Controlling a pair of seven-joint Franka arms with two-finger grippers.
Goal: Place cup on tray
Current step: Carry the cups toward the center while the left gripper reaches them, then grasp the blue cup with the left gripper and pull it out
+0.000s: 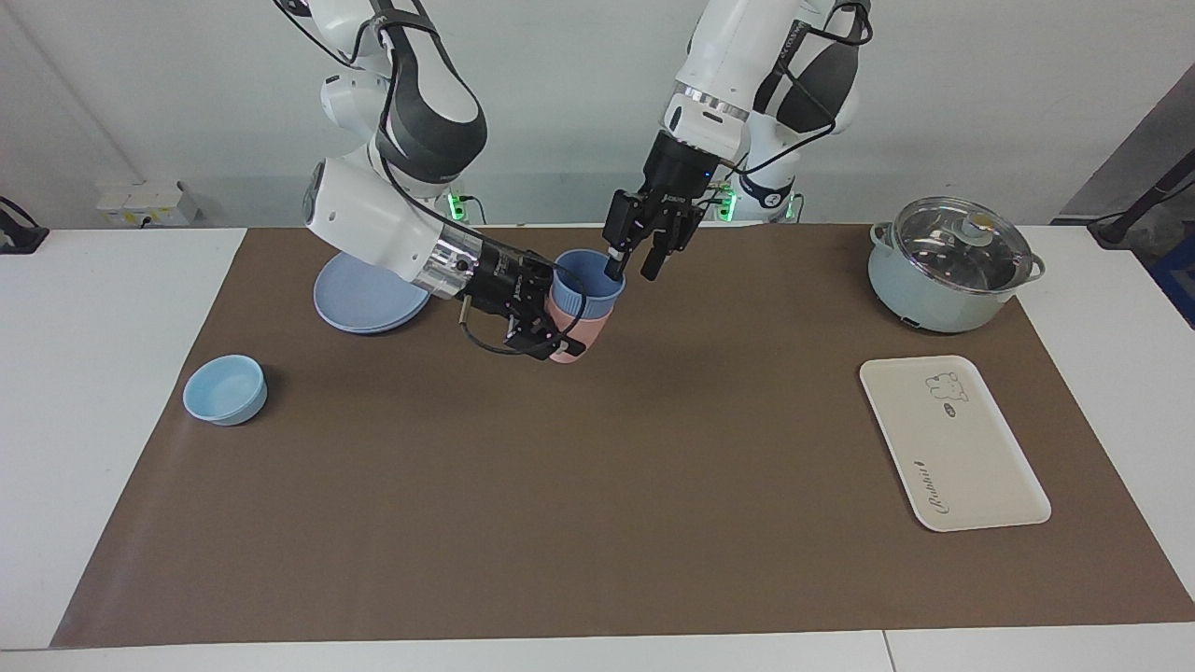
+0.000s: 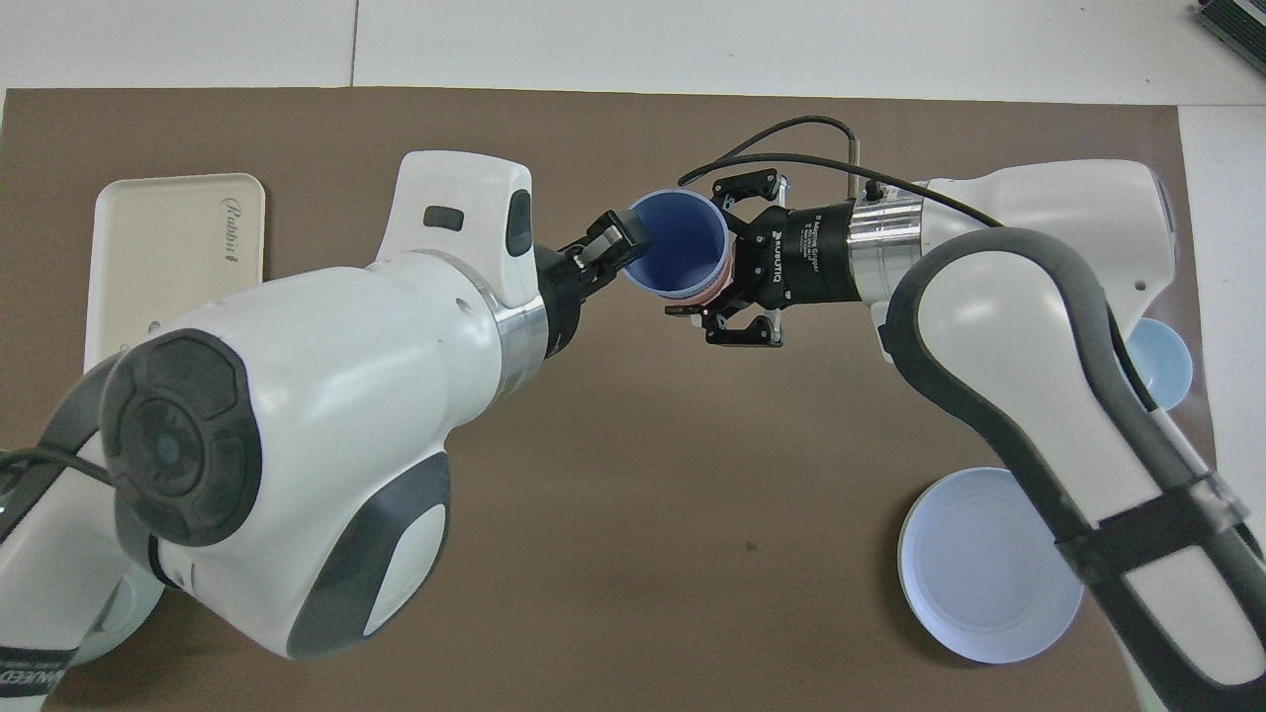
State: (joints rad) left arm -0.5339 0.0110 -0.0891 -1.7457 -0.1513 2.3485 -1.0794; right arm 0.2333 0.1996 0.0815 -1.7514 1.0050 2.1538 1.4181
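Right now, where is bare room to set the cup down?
The tray is bare; the pot stands beside it, nearer to the robots. The mat between tray and bowl is bare too. Crowded: beside the plate, where the right tool grips the pink tumbler and the left tool straddles the rim of the cup.

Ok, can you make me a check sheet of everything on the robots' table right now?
Surface: brown mat on a white table.
Job's things: blue cup sits nested in a pink tumbler; tray has nothing on it, toward the left arm's end.
Clutter: pot with a glass lid, blue plate, small blue bowl.
Claws: right claw shut on the pink tumbler; left claw open, one finger inside the cup's rim, one outside.
Cables: black cable looping by the right claw.
Surroundings: white wall, socket box.
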